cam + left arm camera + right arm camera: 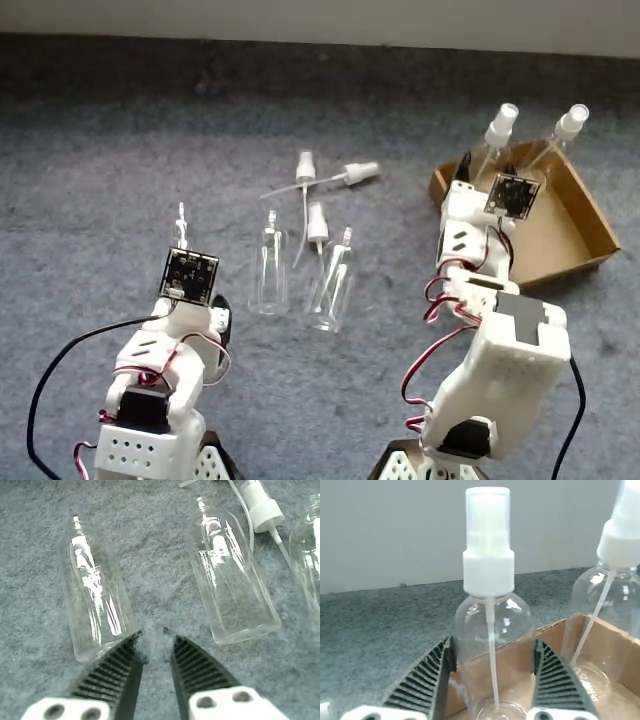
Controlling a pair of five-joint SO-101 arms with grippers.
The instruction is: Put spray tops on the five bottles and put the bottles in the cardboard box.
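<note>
Right gripper (493, 650) fingers release capped bottle (492, 612) upright in two-o'clock cardboard box (560, 235) for packing; left gripper (154, 639) fingers narrow, empty.

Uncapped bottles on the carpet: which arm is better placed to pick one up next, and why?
Left. The left gripper, shut, sits beside an uncapped bottle on the carpet; the right gripper is away at the cardboard box, by a capped bottle.

The bottles (95, 595) look glossy, the carpet (100, 150) fuzzy, the cardboard box (560, 235) matt.
</note>
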